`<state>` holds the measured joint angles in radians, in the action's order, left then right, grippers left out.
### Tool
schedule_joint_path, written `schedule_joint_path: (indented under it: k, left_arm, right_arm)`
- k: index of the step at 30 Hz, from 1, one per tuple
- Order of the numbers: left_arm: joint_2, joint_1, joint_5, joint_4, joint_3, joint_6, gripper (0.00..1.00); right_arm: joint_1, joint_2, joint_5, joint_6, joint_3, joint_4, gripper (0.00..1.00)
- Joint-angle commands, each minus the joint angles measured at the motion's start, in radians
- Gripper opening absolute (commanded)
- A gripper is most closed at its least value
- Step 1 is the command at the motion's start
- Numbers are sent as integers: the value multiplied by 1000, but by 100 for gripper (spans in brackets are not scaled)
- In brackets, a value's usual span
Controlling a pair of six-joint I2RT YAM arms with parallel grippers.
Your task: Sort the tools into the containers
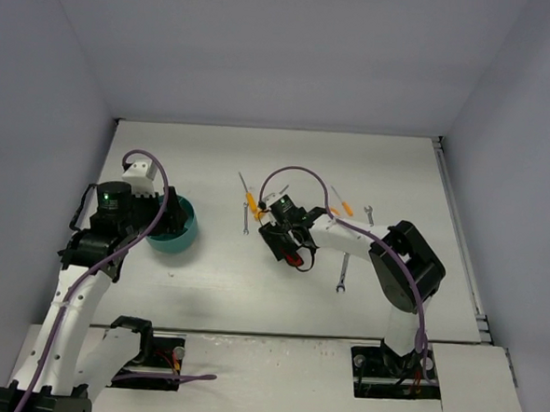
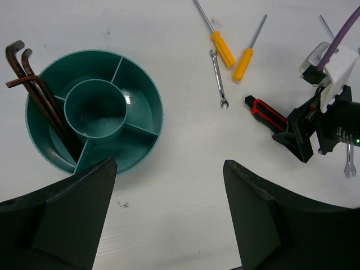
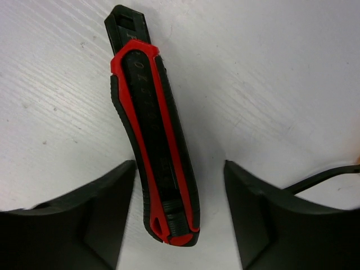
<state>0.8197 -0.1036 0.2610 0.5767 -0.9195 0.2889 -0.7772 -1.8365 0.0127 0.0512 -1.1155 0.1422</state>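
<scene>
A red-and-black utility knife (image 3: 157, 140) lies on the white table between the fingers of my right gripper (image 3: 179, 169). That gripper is open: the left finger sits close to the knife's side and a wider gap shows on the right. From above, the right gripper (image 1: 291, 249) is over the knife (image 1: 297, 260) at mid-table. The teal bowl (image 2: 152, 101) holds dark hex keys (image 2: 34, 90) in its left compartment. My left gripper (image 2: 169, 214) is open and empty over bare table beside the bowl (image 1: 175, 233).
Two orange-handled screwdrivers (image 2: 223, 48) (image 2: 243, 63) and a small silver wrench (image 2: 219, 79) lie between the bowl and the knife. Another wrench (image 1: 343, 271) lies right of the right gripper, and another screwdriver (image 1: 342, 205) and a wrench (image 1: 368, 213) lie further back.
</scene>
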Motion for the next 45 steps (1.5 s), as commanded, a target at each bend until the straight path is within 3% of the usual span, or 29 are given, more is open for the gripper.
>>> schedule_joint_path:
  k: [1, 6, 8, 15, 24, 31, 40, 42, 45]
  left_arm:
    - [27, 6, 121, -92, -17, 26, 74]
    - [60, -10, 221, -115, -24, 117, 74]
    - [70, -25, 230, -116, -39, 156, 74]
    - [111, -149, 196, -176, -90, 318, 74]
    - [203, -295, 148, -441, -127, 464, 74]
    - [273, -415, 46, -517, -196, 461, 74]
    - [340, -486, -24, -529, -214, 460, 73]
    - [342, -498, -49, -526, -216, 456, 67]
    - [343, -513, -75, -531, -217, 447, 48]
  right_arm:
    - [-5, -17, 17, -17, -16, 13, 47]
    - [-6, 0, 12, -23, -27, 13, 9]
    - [-11, 23, 13, -28, -38, 11, 1]
    - [-51, 216, 23, -44, -57, -19, 0]
    - [-115, 502, -5, -42, -24, -135, 0]
    - [-125, 579, -39, -42, -23, -179, 0]
    - [-128, 608, -53, -40, -20, -201, 0]
    - [-128, 611, -53, -40, -18, -204, 0]
    - [-128, 608, -54, -39, -15, -212, 0]
